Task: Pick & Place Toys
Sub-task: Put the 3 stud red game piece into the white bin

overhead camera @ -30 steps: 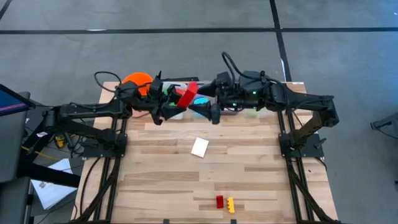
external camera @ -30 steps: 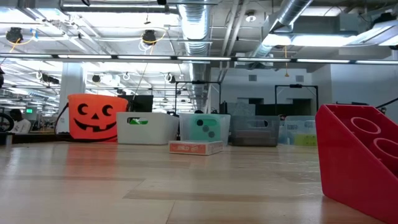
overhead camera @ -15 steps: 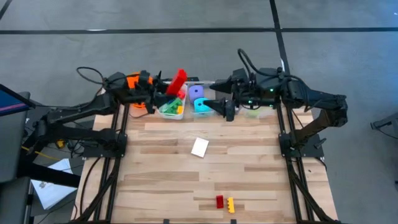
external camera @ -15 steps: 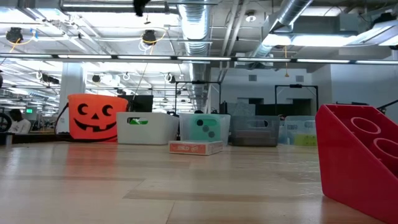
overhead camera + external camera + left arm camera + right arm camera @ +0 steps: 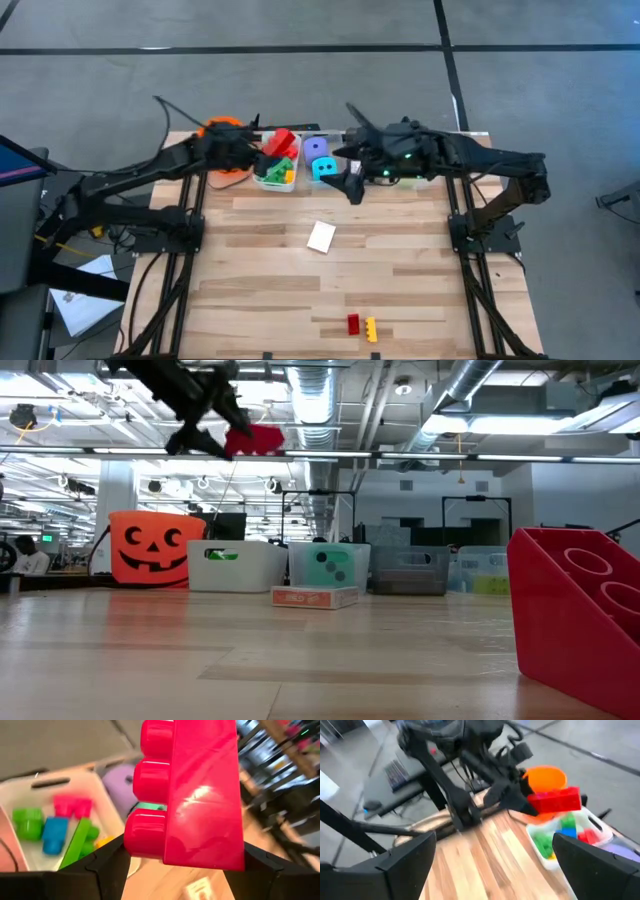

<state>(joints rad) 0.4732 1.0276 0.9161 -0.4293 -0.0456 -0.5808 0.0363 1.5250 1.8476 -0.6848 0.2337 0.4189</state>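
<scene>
At the upper centre of the high view, a red brick (image 5: 282, 140) is gripped by the left end effector (image 5: 262, 148) above the brick bin (image 5: 276, 181). It should be lowered squarely before release. The right end effector (image 5: 352, 186) hangs spread, empty.

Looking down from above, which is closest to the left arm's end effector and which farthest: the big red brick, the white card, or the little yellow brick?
From the left end effector:
1. Big red brick, in its grip over the bin.
2. White card, mid-table.
3. Little yellow brick, at the near edge.

Red brick (image 5: 192, 795), orange bucket (image 5: 150, 548) with black face, teal dotted die (image 5: 328, 566), purple die (image 5: 318, 148), red-and-white card (image 5: 314, 597)
</scene>
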